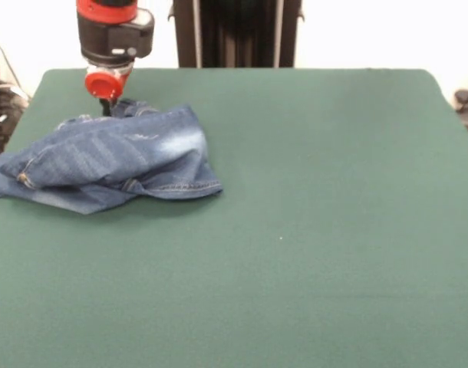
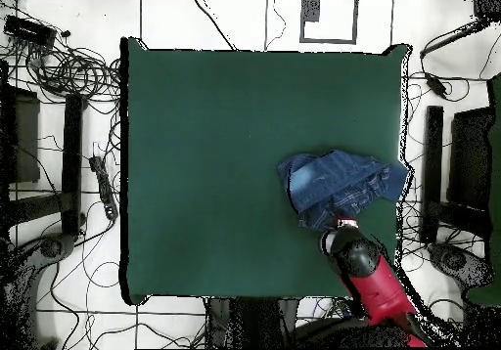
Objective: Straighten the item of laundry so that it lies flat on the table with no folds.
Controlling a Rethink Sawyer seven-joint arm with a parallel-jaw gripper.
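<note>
The item of laundry (image 1: 119,157), blue denim jeans with faded pale patches, lies crumpled in a folded heap on the left side of the dark green table (image 1: 311,230). One flat end reaches the table's left edge. In the overhead view the jeans (image 2: 338,182) sit near the table's (image 2: 215,170) right edge. The gripper (image 1: 107,106) hangs below a red and black wrist, right at the far edge of the heap, and its tip is hidden behind the denim. From above, the gripper (image 2: 340,223) meets the heap's edge nearest the arm.
Tangled cables (image 2: 68,72) and dark equipment stands (image 2: 460,160) lie on the floor around the table. A black frame (image 1: 235,34) rises behind the table's far edge.
</note>
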